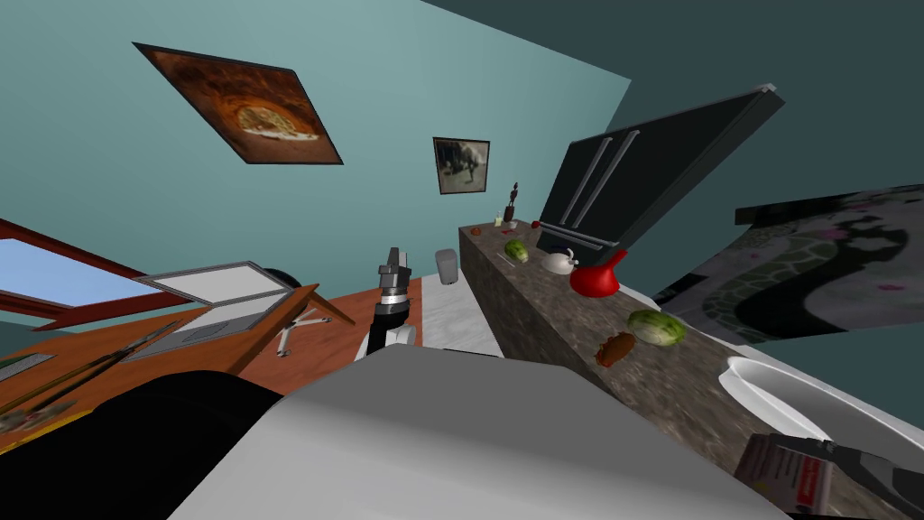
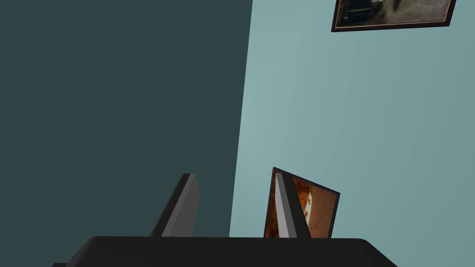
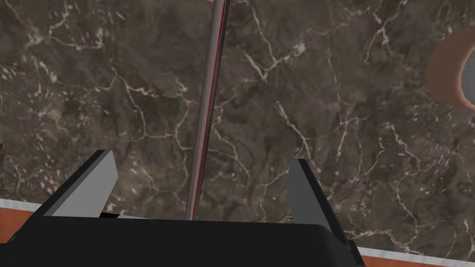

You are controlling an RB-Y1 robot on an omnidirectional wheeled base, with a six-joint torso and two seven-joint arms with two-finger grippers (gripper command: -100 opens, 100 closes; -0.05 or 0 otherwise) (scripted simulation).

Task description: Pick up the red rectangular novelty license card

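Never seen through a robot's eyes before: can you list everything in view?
counter: one, dark veined stone, along the right
card: one, grey and red, edge-on over the counter
jug: one, red, on the counter
teapot: one, white, beside the jug
green vegetables: two, on the counter
basin: one, white, counter's near end
fridge: one, black, beyond the counter
wall pictures: two, dark-framed, blue-green wall
laptop: one, grey, on the wooden table
left gripper: open, raised toward the wall
right gripper: open, astride the card
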